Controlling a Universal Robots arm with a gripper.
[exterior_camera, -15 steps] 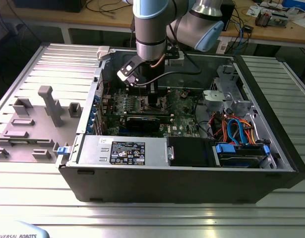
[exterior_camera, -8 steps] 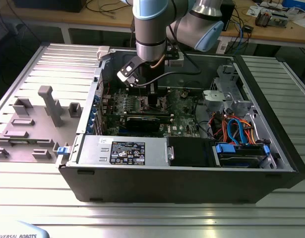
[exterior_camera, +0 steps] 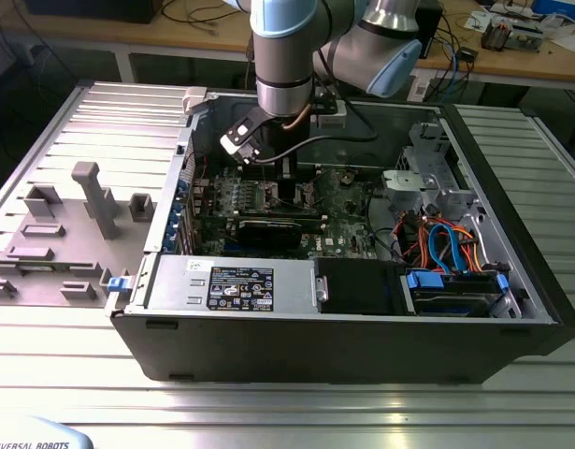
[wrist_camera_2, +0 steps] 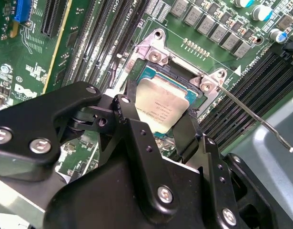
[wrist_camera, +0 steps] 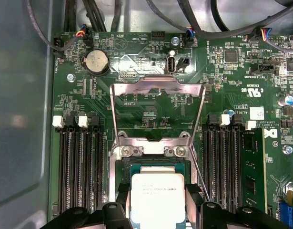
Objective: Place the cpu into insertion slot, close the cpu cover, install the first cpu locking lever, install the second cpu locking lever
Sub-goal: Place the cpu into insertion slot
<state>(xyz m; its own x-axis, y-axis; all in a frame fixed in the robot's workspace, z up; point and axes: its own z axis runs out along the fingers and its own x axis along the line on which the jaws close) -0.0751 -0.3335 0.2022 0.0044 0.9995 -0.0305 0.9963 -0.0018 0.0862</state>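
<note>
**Silver chip at the socket, cover up**

Black fingers [wrist_camera: 124,196] of the gripper [wrist_camera: 158,210] are clamped on the cpu [wrist_camera: 158,193], right over the insertion slot [wrist_camera: 151,150]. Beyond it the cpu cover [wrist_camera: 158,88] stands swung open, a locking lever [wrist_camera_2: 260,119] sticking out free. Danger, I'd say: any tilt or skew on release and a corner digs in, damaging the insertion slot.

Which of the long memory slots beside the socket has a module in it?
The outermost slot of the bank on the side away from the coin battery: it holds a green module, while the other slots are empty and black.
</note>
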